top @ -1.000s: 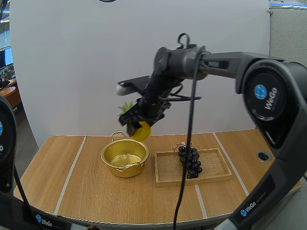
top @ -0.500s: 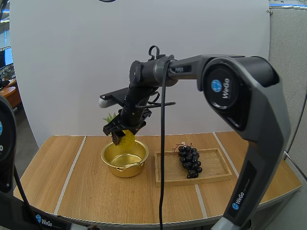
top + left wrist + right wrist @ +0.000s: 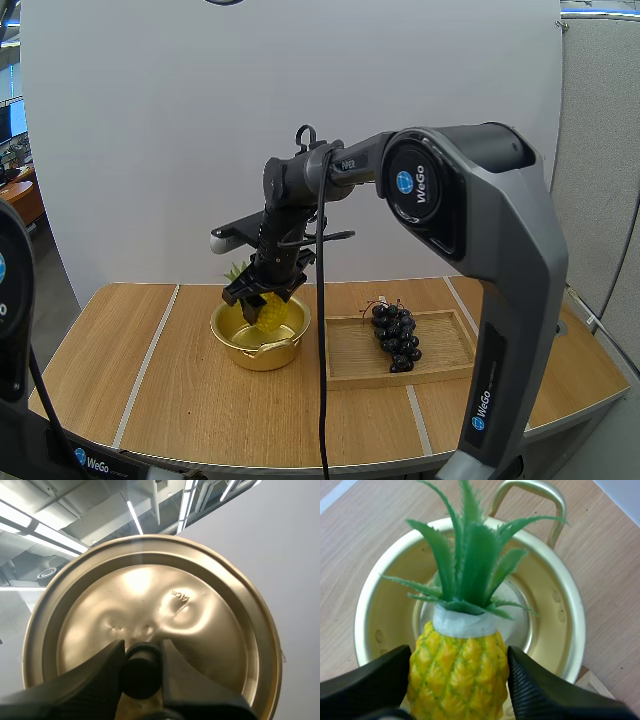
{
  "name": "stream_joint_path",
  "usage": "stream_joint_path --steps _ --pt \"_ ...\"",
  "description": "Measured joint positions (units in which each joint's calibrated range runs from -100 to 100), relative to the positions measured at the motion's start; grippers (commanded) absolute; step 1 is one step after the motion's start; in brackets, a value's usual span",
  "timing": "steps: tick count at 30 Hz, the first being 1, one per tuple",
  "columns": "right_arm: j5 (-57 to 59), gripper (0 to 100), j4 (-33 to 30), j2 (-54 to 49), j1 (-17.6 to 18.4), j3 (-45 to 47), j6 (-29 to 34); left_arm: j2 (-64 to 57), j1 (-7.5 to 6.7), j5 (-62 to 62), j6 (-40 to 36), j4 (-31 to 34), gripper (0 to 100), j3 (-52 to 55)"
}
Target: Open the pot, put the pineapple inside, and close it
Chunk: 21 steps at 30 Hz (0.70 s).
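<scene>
Right gripper point(image 3: 460, 655): its fingers pinch the pineapple point(image 3: 270, 313) across the yellow body, with the leafy crown pointing away.
Pineapple's place: low in the open mouth of the gold pot point(image 3: 262, 355). Whether it touches the pot's floor cannot be told.
Left gripper point(image 3: 141, 655): its fingers clamp the black knob point(image 3: 141, 675) of the lid point(image 3: 200, 630), which is held aloft.
Handling: the pineapple looks like a light, stiff toy. The bumpy flanks probably give a sure hold, while the thin leaves would not.
Lid: thin, smooth metal, so the knob looks like the only sound grip.
Nearby: black grapes point(image 3: 396, 338) lie on a wooden tray point(image 3: 445, 352) beside the pot.
</scene>
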Motion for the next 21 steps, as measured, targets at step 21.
stream_joint_path --steps 21 --pt "1.48 0 -1.37 0.88 0.00 0.58 0.00 0.00 0.00 0.00 0.00 0.00 0 0.00"
